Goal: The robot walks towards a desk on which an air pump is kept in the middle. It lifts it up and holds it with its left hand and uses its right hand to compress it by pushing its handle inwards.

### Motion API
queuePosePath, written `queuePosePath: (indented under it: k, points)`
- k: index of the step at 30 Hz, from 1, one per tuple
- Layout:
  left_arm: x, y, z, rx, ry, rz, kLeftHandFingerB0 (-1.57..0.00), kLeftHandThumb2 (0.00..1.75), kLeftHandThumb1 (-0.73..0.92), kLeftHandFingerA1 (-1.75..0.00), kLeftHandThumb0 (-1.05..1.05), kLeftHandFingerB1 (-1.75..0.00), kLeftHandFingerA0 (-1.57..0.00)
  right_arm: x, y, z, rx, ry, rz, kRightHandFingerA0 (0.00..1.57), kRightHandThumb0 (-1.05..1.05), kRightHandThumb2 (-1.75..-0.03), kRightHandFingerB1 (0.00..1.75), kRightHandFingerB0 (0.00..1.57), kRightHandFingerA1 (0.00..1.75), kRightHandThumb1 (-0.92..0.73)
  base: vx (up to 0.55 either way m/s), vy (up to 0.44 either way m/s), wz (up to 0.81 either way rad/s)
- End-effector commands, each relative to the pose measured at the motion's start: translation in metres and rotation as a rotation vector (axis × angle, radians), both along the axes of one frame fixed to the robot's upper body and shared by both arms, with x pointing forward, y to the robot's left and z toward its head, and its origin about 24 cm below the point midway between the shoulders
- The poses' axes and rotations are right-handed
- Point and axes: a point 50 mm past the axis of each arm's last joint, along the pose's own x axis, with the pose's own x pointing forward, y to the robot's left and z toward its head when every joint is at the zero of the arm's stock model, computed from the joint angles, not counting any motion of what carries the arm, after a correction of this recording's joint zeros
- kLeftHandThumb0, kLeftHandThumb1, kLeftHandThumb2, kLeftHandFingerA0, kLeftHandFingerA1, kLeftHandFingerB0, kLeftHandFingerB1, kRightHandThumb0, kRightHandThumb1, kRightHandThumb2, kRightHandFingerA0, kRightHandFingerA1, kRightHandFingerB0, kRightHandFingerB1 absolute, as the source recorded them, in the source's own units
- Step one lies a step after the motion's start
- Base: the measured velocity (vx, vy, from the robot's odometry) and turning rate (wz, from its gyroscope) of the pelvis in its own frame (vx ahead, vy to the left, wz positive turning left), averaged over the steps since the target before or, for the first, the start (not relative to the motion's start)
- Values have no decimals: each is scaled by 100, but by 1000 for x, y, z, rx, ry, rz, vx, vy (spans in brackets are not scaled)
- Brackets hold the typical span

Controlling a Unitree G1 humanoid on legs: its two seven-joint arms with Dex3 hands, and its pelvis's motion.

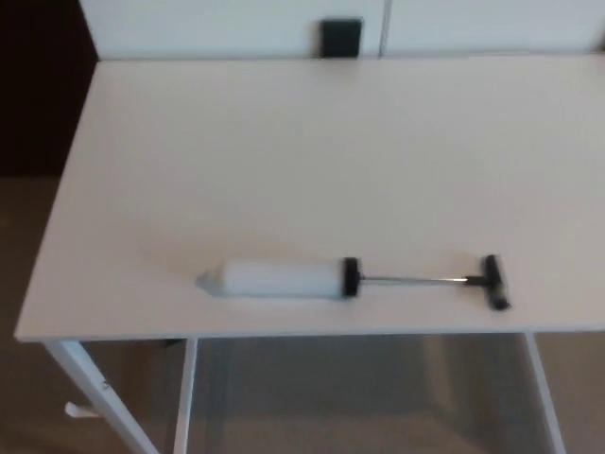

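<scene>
Looking down, I see neither of my hands in the picture, so I cannot tell whether their fingers are apart or together. Nearest to me, below the desk's front edge, white metal legs (104, 402) slant down toward a brownish floor (28, 397). Above them runs the front edge of the desk (284, 142), a pale, plain top that fills most of the view. The air pump (350, 280) lies flat on the desk near that front edge, roughly parallel to it and about midway between the left and right sides. Its white barrel (274, 279) points its tapered tip toward the desk's left edge, and a black collar (351, 278) closes the barrel's other end. From the collar a thin metal rod (411, 280) stretches toward the right, drawn well out, ending in a black T-shaped handle (494, 282) set crosswise. Farther off, past the desk's back edge, a small black block (340, 38) sits against a white wall (208, 26).
</scene>
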Motion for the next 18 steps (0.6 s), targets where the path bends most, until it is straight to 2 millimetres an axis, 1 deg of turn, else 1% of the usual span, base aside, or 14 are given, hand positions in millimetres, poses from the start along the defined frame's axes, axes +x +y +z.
queuePosePath:
  k: [1, 2, 3, 5, 6, 8, 9, 11, 12, 13, 14, 16, 18]
  points:
    - [0, 5, 4, 24, -18, -10, -39, 63, 77, -47, -23, -37, -53, -1, -4, 3, 2, 12, 22, 75, -23, -59, 44, 59, 51, -65, -303, 37, 2]
    - [-1, 7, 6, 24, -26, -7, -39, 63, 77, -45, -25, -37, -50, 0, -2, 5, 23, 3, 37, 73, -24, -58, 44, 59, 51, -64, -85, -70, -6]
    - [-1, 8, 7, 23, -32, -4, -39, 63, 77, -45, -25, -37, -50, 0, -1, 7, 37, -5, 47, 73, -24, -58, 44, 59, 51, -64, -87, -65, -5]
    - [-2, 10, 10, 3, -57, 17, -39, 63, 78, -44, -27, -36, -47, 0, 1, 16, 94, -57, 57, 72, -22, -59, 45, 60, 50, -65, 0, 0, 0]
    - [-4, 11, 12, -21, -73, 30, -34, 63, 80, -45, -27, -35, -43, -2, 2, 21, 119, -84, 63, 68, -20, -60, 45, 58, 48, -67, 0, 0, 0]
    - [-5, 11, 14, -49, -92, 43, -34, 63, 80, -45, -27, -35, -43, -6, 3, 27, 144, -112, 71, 68, -20, -60, 45, 58, 48, -67, -15, 22, -10]
    - [-8, 12, 16, -69, -107, 65, -32, 62, 76, -45, -28, -34, -44, -12, 5, 35, 173, -148, 73, 66, -20, -60, 46, 56, 48, -68, -30, 44, -19]
    - [-11, 14, 19, -97, -126, 95, -33, 64, 78, -45, -29, -34, -44, -21, 7, 46, 208, -193, 79, 65, -20, -60, 47, 56, 48, -69, -2, 135, -9]
    - [-12, 14, 20, -108, -133, 104, -33, 64, 78, -45, -29, -34, -44, -23, 8, 50, 217, -205, 83, 65, -20, -60, 47, 56, 48, -69, 49, 186, 62]
    - [-12, 15, 20, -113, -135, 107, -33, 64, 78, -45, -29, -34, -44, -24, 8, 51, 220, -208, 85, 65, -20, -60, 47, 56, 48, -69, 5, 295, -34]
    - [-16, 15, 22, -124, -140, 115, -32, 62, 76, -44, -27, -34, -44, -31, 8, 56, 206, -225, 80, 70, -22, -60, 47, 61, 50, -68, 18, 310, 7]
    - [-20, 15, 24, -134, -147, 117, -30, 62, 75, -43, -28, -33, -42, -41, 8, 62, 185, -244, 64, 70, -22, -60, 47, 58, 51, -68, 21, 292, 12]
    - [-22, 14, 26, -129, -148, 102, -32, 63, 77, -44, -28, -34, -43, -46, 7, 65, 175, -250, 49, 71, -22, -60, 47, 59, 50, -68, -3, 202, 5]
